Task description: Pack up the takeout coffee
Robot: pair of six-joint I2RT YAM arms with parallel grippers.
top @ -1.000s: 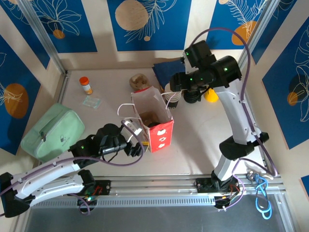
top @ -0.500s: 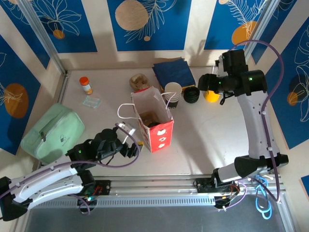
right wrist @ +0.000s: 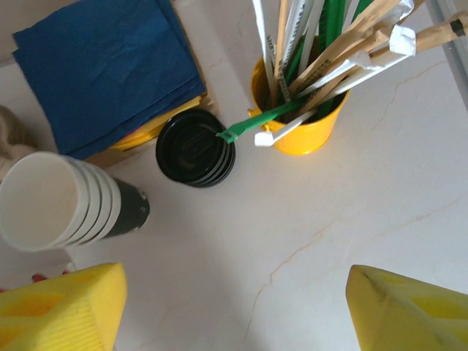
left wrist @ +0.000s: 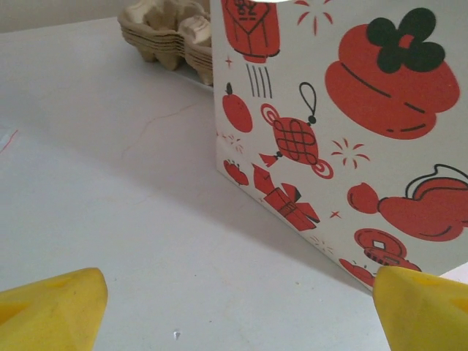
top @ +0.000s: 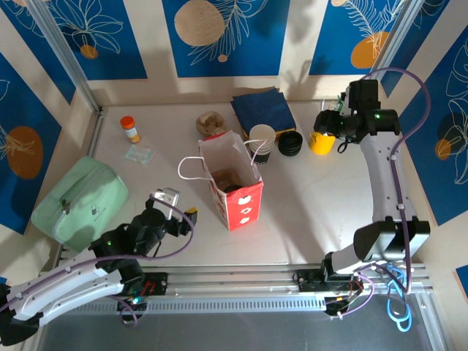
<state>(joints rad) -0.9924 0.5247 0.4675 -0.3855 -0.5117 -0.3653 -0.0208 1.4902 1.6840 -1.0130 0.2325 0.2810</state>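
The right gripper (right wrist: pixel 234 285) hangs spread and empty by the yellow pot. The left gripper (left wrist: pixel 238 285), also spread, faces the paper bag (left wrist: pixel 344 131). The takeout coffee (top: pixel 233 188) seems to sit dimly inside the bag, so a careless nudge from the left arm could topple bag and coffee together.

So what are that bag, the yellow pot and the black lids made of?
The bag looks like paper, by its matte printed face and crisp folded corner. The yellow pot is smooth and slightly shiny: painted metal or plastic, I can't tell which. The black lids look like thin moulded plastic, glossy with raised rims.
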